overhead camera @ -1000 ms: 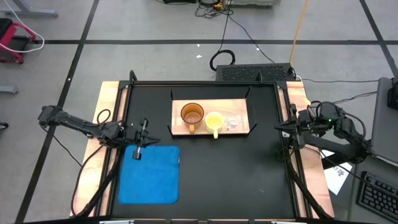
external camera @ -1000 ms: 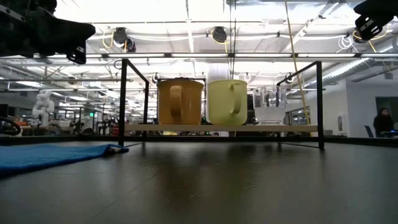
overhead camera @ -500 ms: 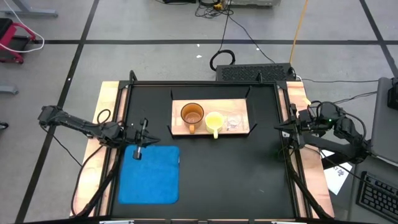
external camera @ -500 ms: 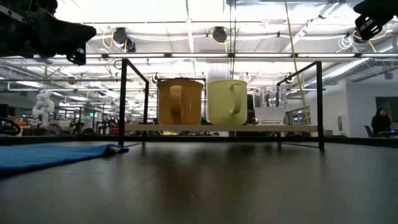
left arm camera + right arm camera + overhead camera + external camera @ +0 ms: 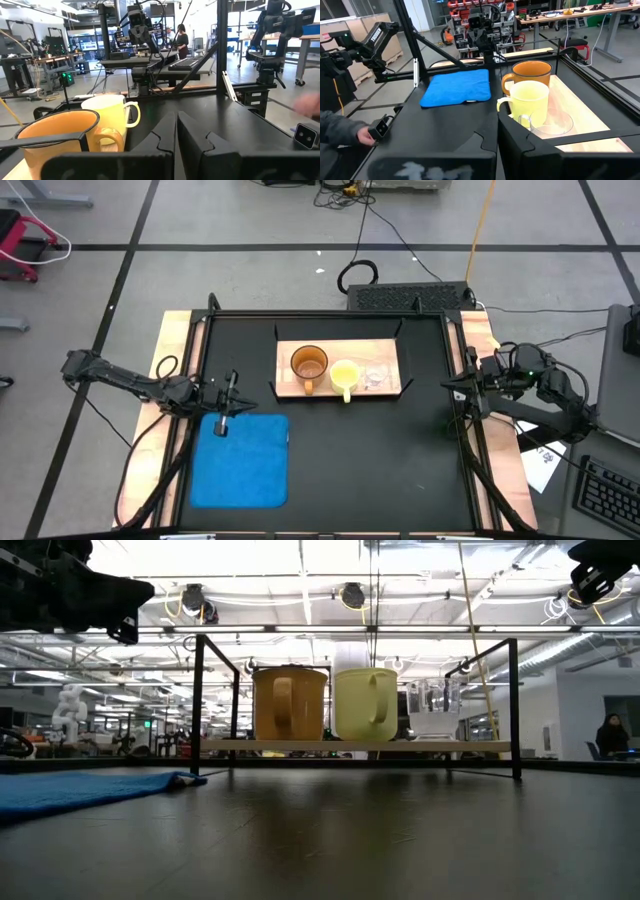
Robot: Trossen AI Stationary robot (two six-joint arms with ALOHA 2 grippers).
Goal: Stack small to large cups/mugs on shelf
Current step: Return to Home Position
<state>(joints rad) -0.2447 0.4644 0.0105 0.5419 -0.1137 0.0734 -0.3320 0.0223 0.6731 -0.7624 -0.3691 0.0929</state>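
On the shelf (image 5: pixel 388 362) stand the orange-brown mug (image 5: pixel 309 365), the yellow mug (image 5: pixel 345 375) and the clear glass cup (image 5: pixel 376 377), side by side in a row. The left gripper (image 5: pixel 176 120) and the right gripper (image 5: pixel 497 127) hang well apart from them — one at each side edge of the table (image 5: pixel 380 450) — jaws pressed together, empty.

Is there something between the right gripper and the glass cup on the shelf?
Only the dark bracket at the right end of the shelf stands between the right gripper and the glass cup; nothing else visible does.

Black table (image 5: pixel 380 450) lies open save the shelf (image 5: pixel 390 352) far-centre and blue mat (image 5: pixel 240 465) near-left.
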